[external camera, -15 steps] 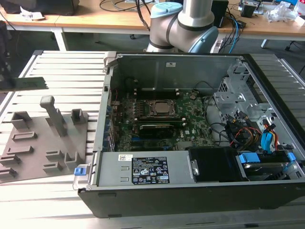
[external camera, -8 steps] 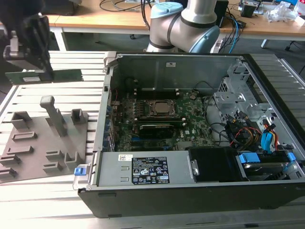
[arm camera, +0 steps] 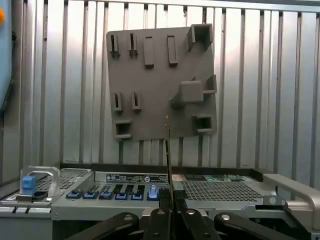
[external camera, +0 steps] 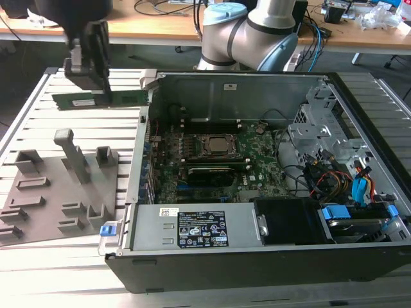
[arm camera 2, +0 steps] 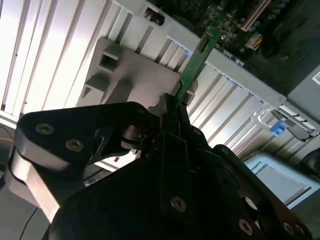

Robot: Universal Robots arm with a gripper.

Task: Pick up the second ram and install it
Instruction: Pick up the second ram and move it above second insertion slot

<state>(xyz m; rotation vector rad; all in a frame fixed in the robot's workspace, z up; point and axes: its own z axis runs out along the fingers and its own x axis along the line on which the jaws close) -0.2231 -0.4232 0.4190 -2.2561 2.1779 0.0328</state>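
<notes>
We note the pincer [external camera: 101, 86] closed on the second ram [external camera: 128, 98], gripping the green stick near its middle and holding it level, lifted clear of the slatted surface [external camera: 32, 122], just beside the open computer case [external camera: 148, 212] on the exterior view's left. In both wrist views the second ram [arm camera 2: 198, 57] [arm camera: 168, 145] juts out from between the fingers [arm camera 2: 172, 130]; the first wrist view shows it edge-on. The grey holder tray [external camera: 38, 212] lies flat on the surface nearer the camera, and the motherboard [external camera: 257, 157] sits exposed inside the case.
</notes>
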